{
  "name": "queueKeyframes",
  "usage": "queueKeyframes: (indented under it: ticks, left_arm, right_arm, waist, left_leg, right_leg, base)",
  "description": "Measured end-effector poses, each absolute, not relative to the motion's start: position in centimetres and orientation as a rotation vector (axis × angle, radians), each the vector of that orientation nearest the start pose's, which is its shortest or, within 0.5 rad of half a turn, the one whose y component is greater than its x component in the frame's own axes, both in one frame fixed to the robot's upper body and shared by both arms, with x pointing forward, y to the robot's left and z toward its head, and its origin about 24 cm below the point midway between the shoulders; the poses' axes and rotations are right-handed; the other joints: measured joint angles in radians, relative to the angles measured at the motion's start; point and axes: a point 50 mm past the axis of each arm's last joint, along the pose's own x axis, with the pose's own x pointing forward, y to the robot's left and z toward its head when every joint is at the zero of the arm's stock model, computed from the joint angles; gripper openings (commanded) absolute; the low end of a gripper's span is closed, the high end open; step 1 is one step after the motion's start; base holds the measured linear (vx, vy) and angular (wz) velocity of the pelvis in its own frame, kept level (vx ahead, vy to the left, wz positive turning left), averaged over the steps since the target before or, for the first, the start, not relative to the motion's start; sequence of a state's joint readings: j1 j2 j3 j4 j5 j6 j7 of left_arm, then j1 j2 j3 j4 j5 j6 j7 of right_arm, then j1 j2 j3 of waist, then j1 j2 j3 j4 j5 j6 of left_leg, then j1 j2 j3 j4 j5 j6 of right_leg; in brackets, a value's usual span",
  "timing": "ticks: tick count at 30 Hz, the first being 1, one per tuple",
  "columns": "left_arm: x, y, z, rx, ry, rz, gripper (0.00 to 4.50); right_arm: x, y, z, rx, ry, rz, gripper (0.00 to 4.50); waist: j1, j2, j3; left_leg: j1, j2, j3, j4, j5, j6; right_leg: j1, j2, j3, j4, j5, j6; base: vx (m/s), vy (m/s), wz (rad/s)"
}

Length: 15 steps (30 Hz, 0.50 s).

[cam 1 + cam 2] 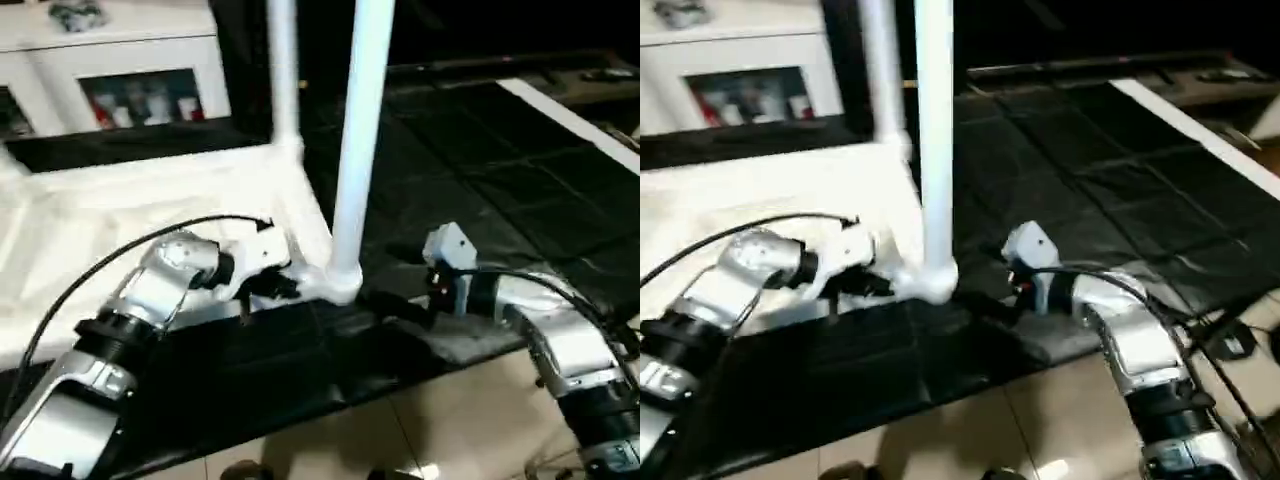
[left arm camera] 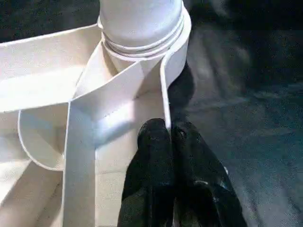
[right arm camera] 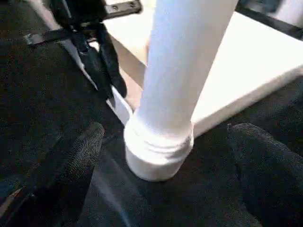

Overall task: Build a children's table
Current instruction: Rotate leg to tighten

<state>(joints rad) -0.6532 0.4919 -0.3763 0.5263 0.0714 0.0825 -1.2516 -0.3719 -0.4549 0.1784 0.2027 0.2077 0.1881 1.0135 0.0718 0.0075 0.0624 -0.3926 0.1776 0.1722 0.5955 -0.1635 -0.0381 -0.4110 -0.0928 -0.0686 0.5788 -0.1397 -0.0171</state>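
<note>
Leg [image 1: 355, 150] stands upright in tabletop [image 1: 120, 215] corner socket; left tool [image 2: 171, 137] pinches rim, right tool [image 3: 161, 156] released

No legible text, label, brand, number or sign found on any surface. Items behind the glass door of the white cabinet [image 1: 150, 95] are too blurred to read.

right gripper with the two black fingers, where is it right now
In the left eye view the right gripper sits low on the black mat, just right of the near white plastic table leg standing in the tabletop's corner socket, its fingers spread open just short of the leg's base.
</note>
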Motion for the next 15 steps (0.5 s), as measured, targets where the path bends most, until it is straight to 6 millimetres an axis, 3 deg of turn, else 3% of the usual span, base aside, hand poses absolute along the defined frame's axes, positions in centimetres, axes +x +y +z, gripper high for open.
queueKeyframes:
  ticks: [6, 10, 15]
  left_arm:
    - [31.1, 14.5, 7.5, 0.678, 0.475, -1.513, 0.0]
    - [30.5, 14.2, 7.6, 0.695, 0.477, -1.584, 0.0]
    - [30.0, 13.8, 7.6, 0.702, 0.477, -1.641, 0.0]
  right_arm:
    - [28.6, -15.0, 7.3, -0.258, 0.254, 1.235, 4.48]
    - [28.3, -14.6, 6.8, -0.259, 0.275, 1.304, 4.48]
    - [28.0, -14.1, 6.3, -0.247, 0.302, 1.383, 3.95]
  waist:
    - [0.017, 0.0, 0.0]
    - [0.02, 0.0, 0.0]
    - [0.02, -0.001, 0.0]
  left_leg:
    - [0.004, 0.0, 0.001, 0.0, 0.0, 0.0]
    - [0.004, 0.0, 0.001, 0.0, 0.0, 0.0]
    - [0.004, 0.0, 0.001, 0.0, 0.0, 0.0]
  right_leg:
    - [0.004, 0.0, 0.001, 0.0, -0.001, 0.002]
    - [0.005, 0.0, 0.001, 0.0, -0.002, 0.002]
    - [0.005, -0.001, 0.001, 0.0, -0.002, 0.003]
  base:
    - [0.0, 0.0, 0.0]
    - [0.0, 0.0, 0.0]
    - [0.0, 0.0, 0.0]
